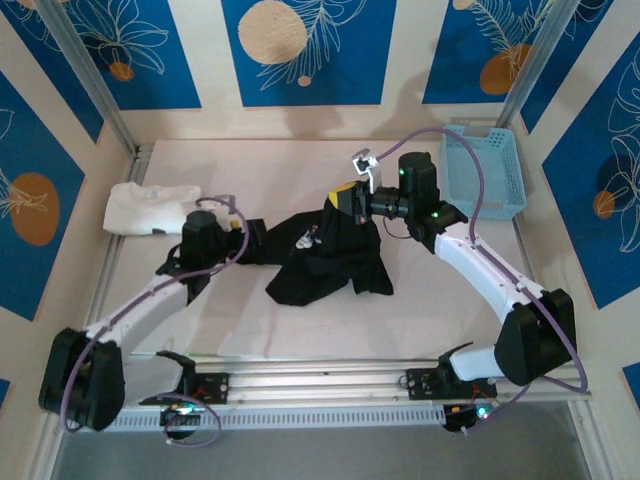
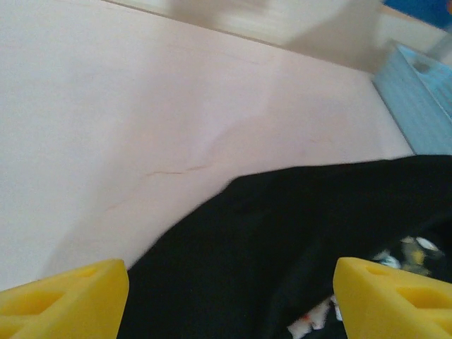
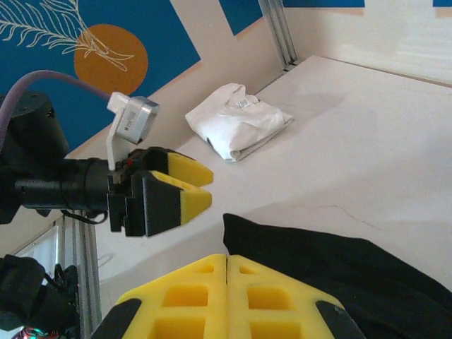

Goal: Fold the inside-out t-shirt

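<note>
The inside-out t-shirt [image 1: 325, 262] lies crumpled and black in the middle of the table, a small whitish print [image 1: 308, 238] showing on it. My left gripper [image 1: 250, 238] hovers at the shirt's left end. In the left wrist view its yellow fingertips [image 2: 63, 300] stand wide apart, open, with the black cloth [image 2: 282, 240] below and between them and nothing gripped. My right gripper [image 1: 346, 196] is over the shirt's far edge. Its yellow pads [image 3: 226, 282] are pressed flat together, shut, with cloth pinched between them. The shirt's edge [image 3: 318, 261] hangs from the pads.
A folded white t-shirt [image 1: 150, 207] rests at the far left of the table, also seen in the right wrist view [image 3: 239, 127]. A light-blue basket [image 1: 487, 172] stands at the far right. Bare pale tabletop [image 1: 270, 170] stretches behind the black shirt.
</note>
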`<state>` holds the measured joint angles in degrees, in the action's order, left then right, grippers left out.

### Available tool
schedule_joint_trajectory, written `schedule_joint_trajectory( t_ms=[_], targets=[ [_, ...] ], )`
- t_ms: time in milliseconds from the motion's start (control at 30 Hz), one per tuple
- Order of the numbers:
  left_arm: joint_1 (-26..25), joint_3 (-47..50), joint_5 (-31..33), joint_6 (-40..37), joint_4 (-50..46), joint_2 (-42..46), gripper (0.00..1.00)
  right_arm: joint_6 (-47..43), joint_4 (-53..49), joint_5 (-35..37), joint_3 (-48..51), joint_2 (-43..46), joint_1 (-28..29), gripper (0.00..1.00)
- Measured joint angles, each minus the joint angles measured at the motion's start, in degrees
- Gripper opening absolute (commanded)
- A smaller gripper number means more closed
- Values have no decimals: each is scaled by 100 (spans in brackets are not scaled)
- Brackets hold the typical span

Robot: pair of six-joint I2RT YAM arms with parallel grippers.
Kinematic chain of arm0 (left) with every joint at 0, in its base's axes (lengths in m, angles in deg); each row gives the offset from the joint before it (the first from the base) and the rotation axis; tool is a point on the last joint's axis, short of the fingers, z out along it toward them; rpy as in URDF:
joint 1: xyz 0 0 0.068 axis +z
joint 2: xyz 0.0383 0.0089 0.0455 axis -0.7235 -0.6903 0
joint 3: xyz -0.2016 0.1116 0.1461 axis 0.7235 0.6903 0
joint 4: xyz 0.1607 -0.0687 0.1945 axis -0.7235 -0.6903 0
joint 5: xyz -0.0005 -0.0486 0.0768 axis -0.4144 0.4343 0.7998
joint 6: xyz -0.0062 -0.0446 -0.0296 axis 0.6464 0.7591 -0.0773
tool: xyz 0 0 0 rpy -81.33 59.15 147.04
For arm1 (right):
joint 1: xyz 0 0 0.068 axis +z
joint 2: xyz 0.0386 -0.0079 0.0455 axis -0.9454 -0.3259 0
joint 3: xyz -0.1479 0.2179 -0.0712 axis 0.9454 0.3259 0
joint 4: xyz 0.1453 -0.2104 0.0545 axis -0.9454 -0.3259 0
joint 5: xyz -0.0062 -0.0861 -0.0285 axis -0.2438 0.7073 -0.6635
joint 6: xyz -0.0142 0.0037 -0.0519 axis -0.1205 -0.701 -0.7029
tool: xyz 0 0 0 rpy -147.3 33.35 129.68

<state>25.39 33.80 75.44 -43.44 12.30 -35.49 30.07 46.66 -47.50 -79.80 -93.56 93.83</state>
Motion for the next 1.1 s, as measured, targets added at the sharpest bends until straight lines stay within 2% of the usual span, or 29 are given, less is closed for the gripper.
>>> schedule_joint_trajectory(
  t_ms=[233,333,367,400,533,567,667,767,900,1000,1100],
  targets=[
    [-684,-992,-984,-529,155,-1650,79,-31,-39,0,0,2,-28,0],
    [-881,-1388,-1276,-640,155,-2188,74,-31,-42,0,0,2,-39,0],
    [-920,-1506,-1357,-660,162,-2330,69,-28,-42,0,0,2,-39,0],
    [-957,-1648,-1464,-651,162,-2492,61,-31,-44,0,0,0,-39,0],
    [-994,-2127,-1639,-527,216,-3027,19,-33,-61,-17,0,2,-39,0],
    [-988,-2218,-1631,-452,216,-3128,12,-50,-83,-22,0,4,-42,0],
    [-898,-2350,-1569,-284,243,-3276,0,-103,-216,-39,-15,42,-83,0],
    [-671,-2361,-1506,79,310,-3279,0,-111,-345,-125,-68,225,-223,0],
    [-26,-2345,-1305,675,426,-3215,0,168,-234,-286,-190,776,-636,0],
    [382,-2098,-1008,1034,562,-2916,0,533,199,-415,-264,1147,-870,0],
    [522,-1628,-625,1191,610,-2459,0,793,496,-498,-258,1255,-905,0]
  ],
)
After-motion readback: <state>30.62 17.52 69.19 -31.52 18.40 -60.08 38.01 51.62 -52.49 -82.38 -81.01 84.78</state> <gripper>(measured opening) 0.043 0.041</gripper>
